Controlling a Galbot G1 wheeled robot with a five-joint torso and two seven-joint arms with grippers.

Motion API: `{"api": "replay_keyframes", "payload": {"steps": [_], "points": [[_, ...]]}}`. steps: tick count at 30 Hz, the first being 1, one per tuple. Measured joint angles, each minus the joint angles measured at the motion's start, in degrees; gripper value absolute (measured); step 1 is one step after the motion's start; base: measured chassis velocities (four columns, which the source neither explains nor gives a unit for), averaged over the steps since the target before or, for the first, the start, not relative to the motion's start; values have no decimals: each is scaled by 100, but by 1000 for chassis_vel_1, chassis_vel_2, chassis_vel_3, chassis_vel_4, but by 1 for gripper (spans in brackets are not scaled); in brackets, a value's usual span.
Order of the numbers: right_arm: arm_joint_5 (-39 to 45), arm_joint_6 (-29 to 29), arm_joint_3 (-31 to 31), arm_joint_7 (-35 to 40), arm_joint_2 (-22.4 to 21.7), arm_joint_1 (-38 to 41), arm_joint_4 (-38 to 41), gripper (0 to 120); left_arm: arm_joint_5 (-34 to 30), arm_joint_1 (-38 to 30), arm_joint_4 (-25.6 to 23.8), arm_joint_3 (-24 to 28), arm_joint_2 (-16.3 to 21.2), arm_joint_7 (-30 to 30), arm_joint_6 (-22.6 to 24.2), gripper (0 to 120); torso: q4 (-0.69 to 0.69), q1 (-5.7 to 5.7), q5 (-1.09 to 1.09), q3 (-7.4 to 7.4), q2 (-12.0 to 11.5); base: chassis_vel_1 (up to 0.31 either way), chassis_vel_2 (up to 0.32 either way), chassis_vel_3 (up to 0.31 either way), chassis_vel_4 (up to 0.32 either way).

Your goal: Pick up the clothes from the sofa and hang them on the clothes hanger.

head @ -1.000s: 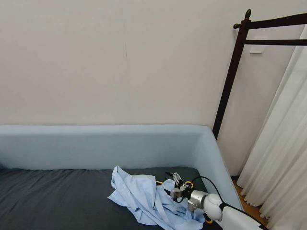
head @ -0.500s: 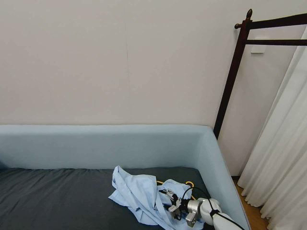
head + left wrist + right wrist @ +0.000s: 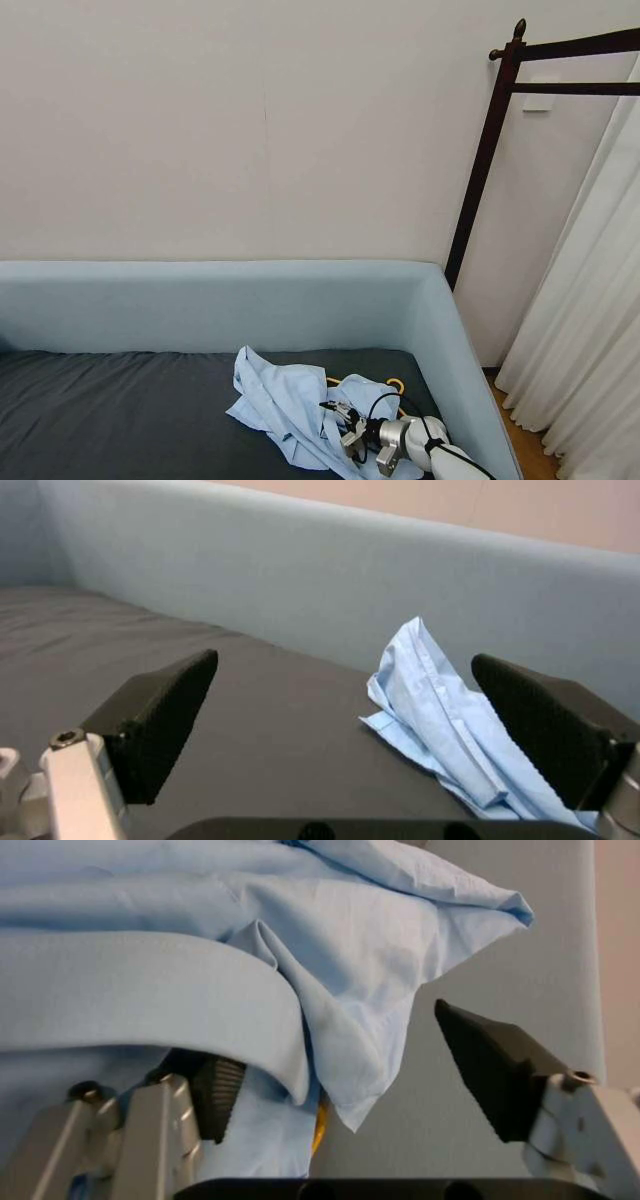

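Note:
A crumpled light blue shirt [image 3: 285, 400] lies on the dark seat of the sofa [image 3: 120, 420], near its right end. A yellow hanger [image 3: 396, 383] peeks out from under the cloth. My right gripper [image 3: 338, 418] sits low over the shirt's right side, open. In the right wrist view a fold of the shirt [image 3: 330, 937] hangs between its fingers [image 3: 490, 1065], with a bit of yellow hanger [image 3: 318, 1129] beneath. My left gripper [image 3: 350, 712] hovers open over the seat, with the shirt [image 3: 440, 720] ahead of it. The dark wooden clothes rack [image 3: 485, 170] stands beyond the sofa's right arm.
The pale blue sofa back [image 3: 220, 305] and right arm [image 3: 450, 350] wall in the seat. White curtains [image 3: 590, 340] hang at the far right, just beside the rack. The seat left of the shirt is bare dark cushion.
My right gripper has moved down and to the left, from above the shirt's right edge onto its folds. The shirt's right side lies much as before.

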Motion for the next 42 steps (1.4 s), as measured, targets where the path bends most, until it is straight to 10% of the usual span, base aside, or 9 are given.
{"api": "replay_keyframes", "payload": {"steps": [22,33,42], "points": [[-206,164,-190,113,0,161,-79,0,20,-104,142,32,-54,5,-3,100,0,0,1,0,0,0,0,0,0],[3106,-746,-1523,-429,-616,409,1316,0,70,-101,17,199,63,52,95,100,0,0,1,0,0,0,0,0,0],[5069,-2722,-2509,-417,-868,711,2528,0,-206,-144,-233,740,559,248,513,100,0,0,1,0,0,0,0,0,0]]}}
